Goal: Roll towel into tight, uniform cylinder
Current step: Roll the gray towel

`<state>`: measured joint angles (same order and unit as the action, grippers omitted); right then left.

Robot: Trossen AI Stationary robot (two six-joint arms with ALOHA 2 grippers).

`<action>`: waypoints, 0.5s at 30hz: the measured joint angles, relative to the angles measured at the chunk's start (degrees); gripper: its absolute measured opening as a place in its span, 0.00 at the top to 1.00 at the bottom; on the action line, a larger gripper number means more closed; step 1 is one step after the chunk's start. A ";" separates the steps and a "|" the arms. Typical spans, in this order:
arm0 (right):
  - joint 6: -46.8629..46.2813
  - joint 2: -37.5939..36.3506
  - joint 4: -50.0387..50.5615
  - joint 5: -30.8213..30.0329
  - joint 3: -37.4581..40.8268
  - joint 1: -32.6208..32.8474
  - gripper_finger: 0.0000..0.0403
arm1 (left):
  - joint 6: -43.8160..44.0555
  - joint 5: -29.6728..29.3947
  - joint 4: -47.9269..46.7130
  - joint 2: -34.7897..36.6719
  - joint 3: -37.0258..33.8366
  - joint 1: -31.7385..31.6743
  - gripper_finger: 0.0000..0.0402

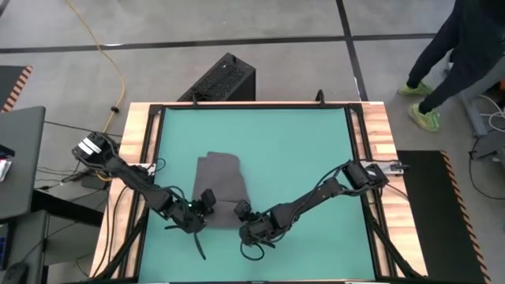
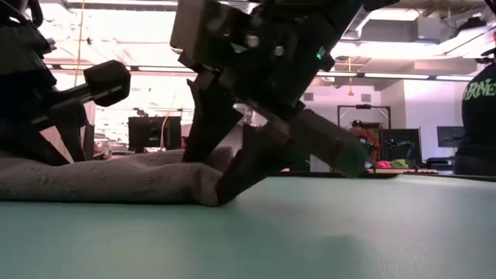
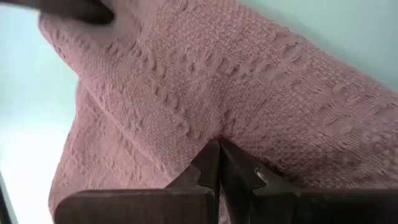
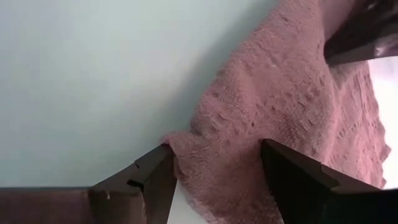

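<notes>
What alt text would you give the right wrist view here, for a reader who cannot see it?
The right claw stands open around a corner of the towel, one finger at the cloth's edge and the other on the cloth. The towel lies flat on the teal mat, which fills the rest of the picture. A dark part of the other arm shows over the towel's far side.

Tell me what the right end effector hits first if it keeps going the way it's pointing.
The towel. The right end effector stands open with the towel's near corner already between its fingers, so pushing on would probably drive into the cloth over the teal mat.
</notes>
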<state>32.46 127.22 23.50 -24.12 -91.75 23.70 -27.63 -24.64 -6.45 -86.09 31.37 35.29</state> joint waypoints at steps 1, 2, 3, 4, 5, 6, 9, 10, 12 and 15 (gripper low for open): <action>-0.40 0.27 -0.25 -0.02 -0.02 -0.05 0.37 | 0.05 0.16 0.70 -0.07 -0.38 0.00 1.00; -0.69 0.97 -0.47 -0.04 -0.13 -0.11 0.37 | 0.03 0.24 1.05 -0.13 -0.59 0.00 1.00; -0.76 1.58 -0.89 -0.22 -0.04 -0.13 0.37 | 0.10 0.57 1.13 -0.08 -0.72 0.00 1.00; -0.81 1.99 -1.31 -0.71 0.00 -0.05 0.37 | 0.32 0.81 1.12 -0.04 -0.74 -0.04 1.00; -1.09 2.05 -1.50 -1.20 0.00 0.04 0.38 | 0.49 0.88 1.09 0.09 -0.76 -0.04 1.00; -1.88 2.15 -2.33 -1.73 0.03 0.11 0.40 | 0.55 1.02 1.09 0.13 -0.76 -0.04 1.00; -4.99 1.48 -3.14 -2.24 0.04 0.17 0.54 | 0.58 1.25 1.07 0.13 -0.78 -0.04 1.00; -5.92 1.15 -2.94 -2.07 0.13 0.19 0.61 | 0.60 1.29 1.09 0.13 -0.78 -0.04 1.00; -7.62 0.62 -2.68 -1.72 0.24 0.23 0.78 | 0.71 1.42 1.11 0.11 -0.78 -0.04 1.00; -10.05 -1.28 -1.05 -0.19 0.42 0.24 0.92 | 0.96 2.16 1.64 0.09 -0.78 -0.04 1.00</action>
<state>22.40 125.93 22.44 -24.31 -91.33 23.94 -26.66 -22.48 -4.82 -86.00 30.59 35.24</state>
